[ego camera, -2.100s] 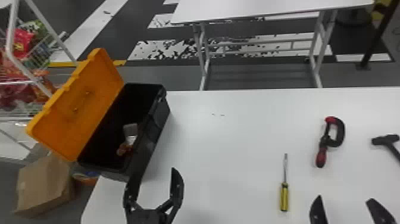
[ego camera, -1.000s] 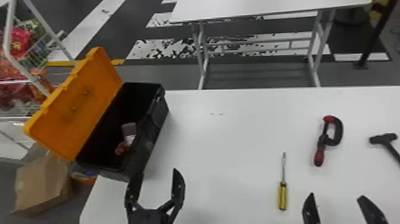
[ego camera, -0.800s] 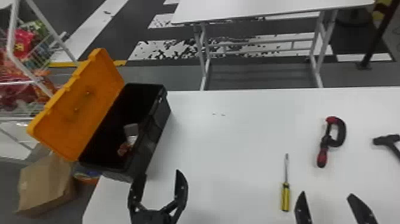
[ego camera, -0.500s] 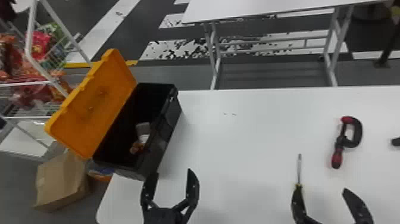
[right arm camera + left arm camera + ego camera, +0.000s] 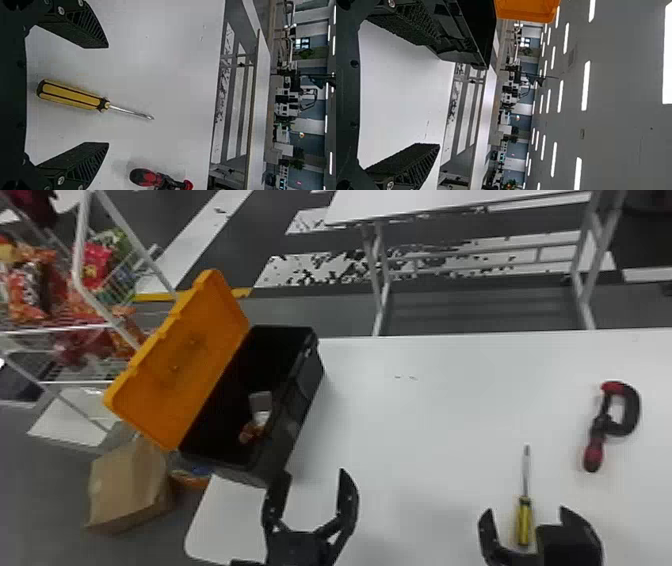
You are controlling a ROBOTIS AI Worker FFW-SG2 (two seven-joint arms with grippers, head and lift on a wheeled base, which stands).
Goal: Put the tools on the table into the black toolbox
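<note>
In the head view my right gripper [image 5: 525, 515] is open around the yellow-handled screwdriver [image 5: 524, 520], which lies on the table. In the right wrist view the screwdriver [image 5: 73, 95] lies between the spread fingers of my right gripper [image 5: 107, 95], touching neither. To its right in the head view rests the red and black clamp [image 5: 602, 425], also in the right wrist view as a clamp [image 5: 146, 178]. My left gripper [image 5: 315, 485] is open and empty beside the near end of the black toolbox [image 5: 300, 400]; in the left wrist view, the left gripper [image 5: 438, 95] stands near the toolbox wall [image 5: 466, 31].
The orange lid [image 5: 185, 360] stands open on the toolbox's left, and a small item [image 5: 261, 410] lies inside. A wire rack with snack bags [image 5: 30, 290] and a cardboard box [image 5: 127, 485] are off the table's left side. Another table [image 5: 400, 205] stands behind.
My right gripper has moved left to the screwdriver from its place right of it. The head view has turned leftward across the frames, then the table's things shifted right; the hammer left the view.
</note>
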